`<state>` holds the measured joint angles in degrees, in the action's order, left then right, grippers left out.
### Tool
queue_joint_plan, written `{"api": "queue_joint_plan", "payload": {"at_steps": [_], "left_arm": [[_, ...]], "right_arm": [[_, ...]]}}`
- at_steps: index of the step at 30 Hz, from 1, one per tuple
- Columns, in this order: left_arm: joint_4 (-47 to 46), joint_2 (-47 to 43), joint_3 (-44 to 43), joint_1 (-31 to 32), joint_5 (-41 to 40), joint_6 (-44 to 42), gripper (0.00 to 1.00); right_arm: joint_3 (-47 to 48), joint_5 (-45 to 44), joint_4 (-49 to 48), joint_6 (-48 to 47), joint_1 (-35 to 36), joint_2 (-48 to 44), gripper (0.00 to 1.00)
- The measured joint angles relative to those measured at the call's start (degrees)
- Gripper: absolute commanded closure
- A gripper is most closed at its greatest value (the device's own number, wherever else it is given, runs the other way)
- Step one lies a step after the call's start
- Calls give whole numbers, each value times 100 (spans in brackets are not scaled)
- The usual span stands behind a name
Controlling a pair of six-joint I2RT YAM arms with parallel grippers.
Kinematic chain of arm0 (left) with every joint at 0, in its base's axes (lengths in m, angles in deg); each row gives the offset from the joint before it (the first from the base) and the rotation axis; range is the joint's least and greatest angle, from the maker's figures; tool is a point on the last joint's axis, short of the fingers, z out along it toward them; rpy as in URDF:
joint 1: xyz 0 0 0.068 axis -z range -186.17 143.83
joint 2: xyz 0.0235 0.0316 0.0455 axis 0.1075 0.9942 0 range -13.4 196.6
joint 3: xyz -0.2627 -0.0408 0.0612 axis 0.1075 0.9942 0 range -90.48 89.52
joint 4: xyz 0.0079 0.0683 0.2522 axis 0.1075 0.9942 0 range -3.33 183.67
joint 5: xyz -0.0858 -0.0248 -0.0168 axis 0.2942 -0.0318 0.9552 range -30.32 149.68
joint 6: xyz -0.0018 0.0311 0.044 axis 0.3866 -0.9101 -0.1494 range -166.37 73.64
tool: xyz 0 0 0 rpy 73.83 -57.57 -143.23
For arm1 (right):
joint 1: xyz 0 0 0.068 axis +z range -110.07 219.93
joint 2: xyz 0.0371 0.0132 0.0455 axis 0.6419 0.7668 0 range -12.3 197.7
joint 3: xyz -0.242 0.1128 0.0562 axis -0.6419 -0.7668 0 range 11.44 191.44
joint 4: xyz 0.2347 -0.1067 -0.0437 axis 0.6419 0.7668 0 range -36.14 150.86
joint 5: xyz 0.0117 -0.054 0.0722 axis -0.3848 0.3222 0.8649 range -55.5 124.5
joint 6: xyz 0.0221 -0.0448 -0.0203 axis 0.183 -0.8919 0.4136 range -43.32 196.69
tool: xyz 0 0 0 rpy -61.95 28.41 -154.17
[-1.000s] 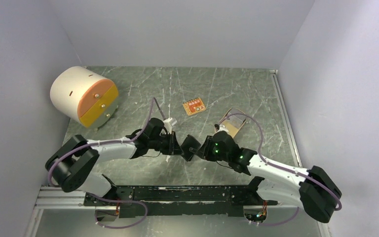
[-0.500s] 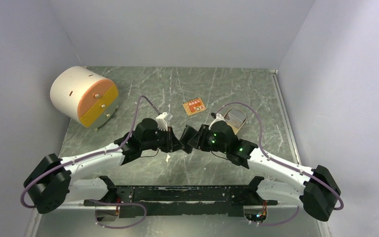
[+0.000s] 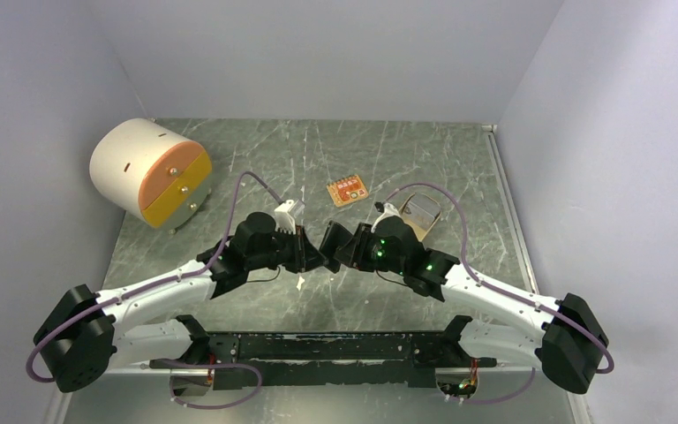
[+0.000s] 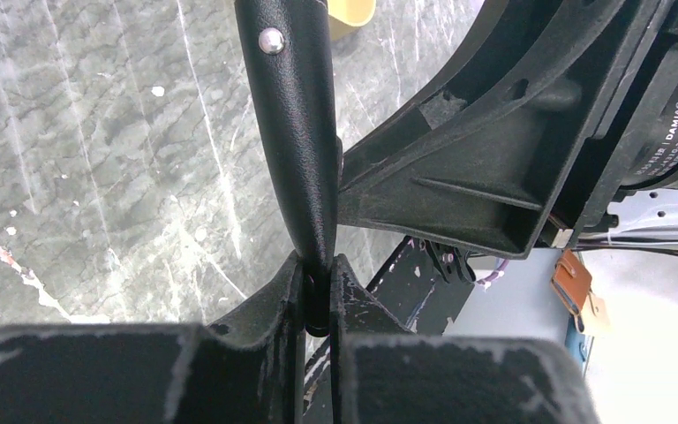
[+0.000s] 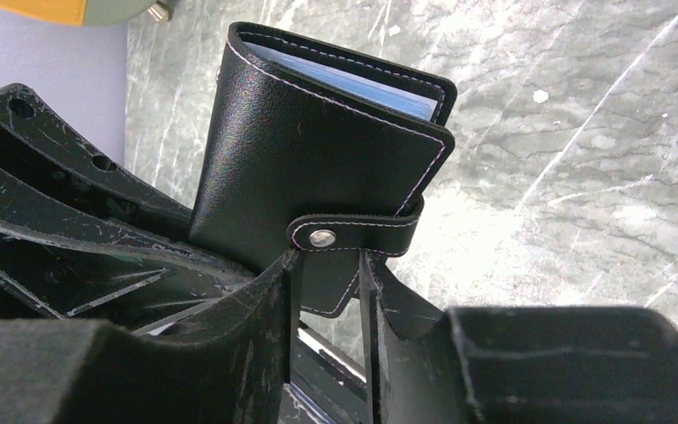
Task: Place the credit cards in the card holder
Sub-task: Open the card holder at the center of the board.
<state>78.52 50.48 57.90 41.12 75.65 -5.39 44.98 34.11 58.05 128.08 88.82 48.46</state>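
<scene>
- We see the left gripper (image 4: 316,274) pinched tight on the thin edge of the card holder (image 5: 309,150). The holder stands up out of its fingertips, lifted off the table (image 5: 583,132) below.
- The right gripper (image 5: 325,265) meets it nose to nose from the other side. Its jaws stand narrowly apart with the holder's lower corner between them, just under the snap tab (image 5: 353,231). We cannot tell whether they press on that corner.
- The tab is fastened across the closed holder, so we judge the step in hand to be popping the snap and folding the holder open.
- To do it well, we would hold the left pinch firm and away from the tab, so it anchors the holder without clamping both covers shut.
- We would have the right fingers take the tab's free end alone. They should peel it off the stud rather than tug the whole holder out of the left grip.
- The credit cards (image 3: 421,210) appear to lie in the tan tray (image 3: 424,227) just beyond the right gripper, with none in hand. At this size we cannot count them.
</scene>
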Motion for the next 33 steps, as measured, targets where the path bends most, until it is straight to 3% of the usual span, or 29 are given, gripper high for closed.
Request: {"api": "queue_joint_plan", "payload": {"at_steps": [11, 19, 23, 26, 33], "left_arm": [[164, 203, -66, 2, 122, -17, 91], [505, 114, -195, -4, 72, -74, 91], [570, -4, -192, -7, 37, -70, 91], [616, -63, -192, -7, 7, -70, 91], [1012, -289, -175, -9, -227, -111, 91]], "right_arm": [[153, -127, 157, 11, 20, 175, 58], [407, -181, 295, -24, 22, 433, 68], [420, -157, 181, -28, 39, 455, 82], [417, -153, 37, -55, 46, 487, 100], [387, -138, -160, -68, 48, 723, 100]]}}
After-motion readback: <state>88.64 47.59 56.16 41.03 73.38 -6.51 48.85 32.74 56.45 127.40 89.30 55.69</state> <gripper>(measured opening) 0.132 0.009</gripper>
